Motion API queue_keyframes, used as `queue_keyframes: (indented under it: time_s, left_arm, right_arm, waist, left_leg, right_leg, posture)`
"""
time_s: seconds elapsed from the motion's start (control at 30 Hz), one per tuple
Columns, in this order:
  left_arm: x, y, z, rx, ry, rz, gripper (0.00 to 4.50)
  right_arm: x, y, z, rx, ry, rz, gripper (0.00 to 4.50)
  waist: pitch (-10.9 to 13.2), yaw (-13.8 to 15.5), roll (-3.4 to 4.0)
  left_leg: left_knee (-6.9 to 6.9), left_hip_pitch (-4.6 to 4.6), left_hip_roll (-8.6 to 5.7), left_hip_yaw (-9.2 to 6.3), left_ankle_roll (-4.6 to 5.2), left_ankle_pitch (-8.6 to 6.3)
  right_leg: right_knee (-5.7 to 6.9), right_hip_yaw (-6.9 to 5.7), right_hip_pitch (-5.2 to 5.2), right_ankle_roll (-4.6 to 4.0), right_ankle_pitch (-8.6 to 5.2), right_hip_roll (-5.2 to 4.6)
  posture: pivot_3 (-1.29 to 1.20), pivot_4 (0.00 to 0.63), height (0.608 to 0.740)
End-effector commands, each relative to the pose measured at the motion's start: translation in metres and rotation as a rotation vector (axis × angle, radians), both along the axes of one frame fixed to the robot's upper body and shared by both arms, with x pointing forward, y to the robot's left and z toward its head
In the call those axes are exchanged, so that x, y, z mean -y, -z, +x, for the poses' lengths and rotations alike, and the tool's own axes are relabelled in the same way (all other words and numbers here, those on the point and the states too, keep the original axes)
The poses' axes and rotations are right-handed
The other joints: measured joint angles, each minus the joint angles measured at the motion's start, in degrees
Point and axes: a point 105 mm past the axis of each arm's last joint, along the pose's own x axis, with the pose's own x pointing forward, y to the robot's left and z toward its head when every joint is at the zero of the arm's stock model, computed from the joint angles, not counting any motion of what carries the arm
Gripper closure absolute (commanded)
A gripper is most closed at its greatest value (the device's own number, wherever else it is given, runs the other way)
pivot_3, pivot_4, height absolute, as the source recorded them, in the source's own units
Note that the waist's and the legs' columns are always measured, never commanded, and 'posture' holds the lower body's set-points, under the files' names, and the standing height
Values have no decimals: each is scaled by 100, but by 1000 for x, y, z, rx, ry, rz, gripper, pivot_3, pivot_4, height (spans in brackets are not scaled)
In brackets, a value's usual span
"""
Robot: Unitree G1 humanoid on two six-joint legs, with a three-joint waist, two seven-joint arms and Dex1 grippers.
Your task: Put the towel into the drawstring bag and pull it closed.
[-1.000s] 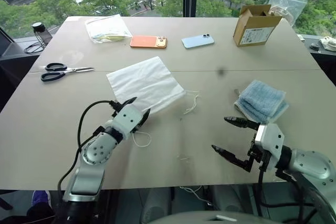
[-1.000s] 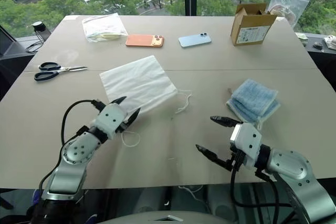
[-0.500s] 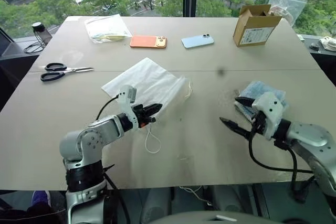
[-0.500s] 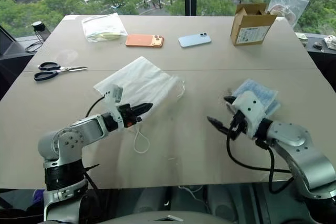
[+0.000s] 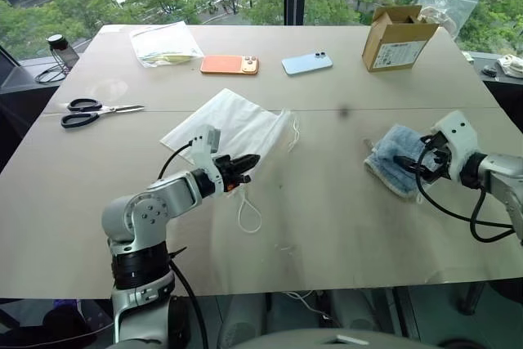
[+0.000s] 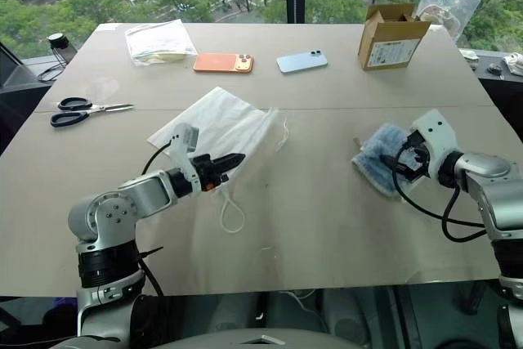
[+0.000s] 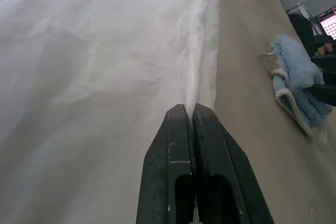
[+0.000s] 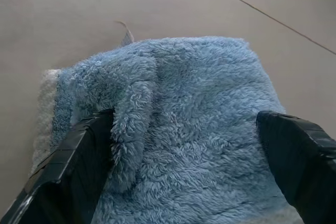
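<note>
Two grippers over a beige table [image 5: 327,226]. White drawstring bag [image 5: 233,123] lies flat left of centre, its near edge pinched by the left gripper [image 5: 246,161], fingers pressed together on the fabric; a cord loop [image 5: 248,214] trails on the table just below it. Light-blue towel [image 5: 394,157] sits on the right side, well apart from the bag; right gripper [image 5: 409,164] over it, fingers spread wide, straddling the towel. Far side: cardboard box [image 5: 398,38], clear plastic bag [image 5: 167,42], orange phone [image 5: 230,64], blue phone [image 5: 307,63]. Scissors [image 5: 96,110] on the left.
</note>
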Motion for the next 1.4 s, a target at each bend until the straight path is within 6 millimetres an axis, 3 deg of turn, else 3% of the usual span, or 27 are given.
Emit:
queue_keyframes:
  time_s: [0.03, 0.2, 0.3, 0.57, 0.87, 1.0, 1.1, 1.2, 1.27, 1.4]
  left_arm:
    - [5, -7, -3, 61, 45, 54, 4447]
    - [5, -6, -3, 68, 42, 56, 4447]
    - [8, -6, -3, 74, 52, 55, 4447]
    - [8, -6, -1, 87, 48, 55, 4447]
    - [6, -5, -7, 88, 26, 54, 4447]
    - [6, -6, -7, 98, 23, 63, 4500]
    - [6, -7, -6, 101, 27, 70, 4500]
    - [7, -7, -5, 100, 40, 77, 4500]
    - [7, -7, -4, 100, 57, 87, 4500]
    - [10, -5, -5, 115, 112, 150, 4500]
  right_arm:
    - [16, -23, 5, 29, 34, 44, 0]
    - [35, -41, 16, 17, 86, 120, 0]
    - [35, -35, 25, -41, 89, 142, 0]
    - [20, 24, 31, -327, -46, 68, 0]
    - [3, 75, 3, -537, -258, -54, 0]
    - [5, 92, 3, -525, -263, -134, 1183]
    - [1, 89, 6, -409, -312, -206, 2697]
    - [-12, 81, -1, -270, -419, -254, 3663]
    - [-30, 67, -9, -179, -480, -194, 4204]
    - [-94, -1, -37, 32, -627, 130, 4282]
  waist:
    - [0, 0, 0]
    - [2, 6, 2]
    - [2, -4, 2]
    - [4, -11, 4]
    - [-8, -17, -12]
    - [-48, -24, -69]
    - [-75, -37, -112]
    - [-82, -27, -125]
    - [-77, -18, -116]
    - [-51, -63, -79]
  left_leg:
    - [0, 0, 0, 1, 0, 0]
    - [1, -1, -3, 7, 0, 0]
    - [1, 1, -1, 6, 0, 0]
    - [-2, 0, -2, 9, 0, 0]
    - [-2, 6, 2, -1, -1, 0]
    - [-3, 19, 3, -5, -1, 0]
    - [-3, 55, 6, -7, -2, -1]
    - [-3, 91, 6, -8, -2, -1]
    - [-4, 117, 6, -13, -4, -3]
    - [-29, 114, 12, -20, -4, -2]
  right_leg:
    - [0, 1, 0, 0, 0, 0]
    - [-3, 6, 0, 1, 0, -5]
    - [-2, 5, 0, 0, 0, -3]
    - [-6, 6, 0, 1, 0, -4]
    - [-4, -2, 3, 0, 0, 1]
    - [-5, -7, 16, -1, -1, 2]
    - [-19, -10, 59, -1, -1, 1]
    - [-28, -14, 99, -2, -26, -3]
    - [-32, -20, 130, 2, -31, -6]
    - [-30, -22, 118, 2, -31, 1]
  posture:
    - [0, 150, 740]
    - [0, 150, 740]
    - [0, 150, 740]
    - [0, 150, 740]
    - [0, 150, 740]
    - [0, 150, 740]
    - [0, 150, 740]
    - [0, 150, 740]
    - [0, 150, 740]
    - [0, 150, 740]
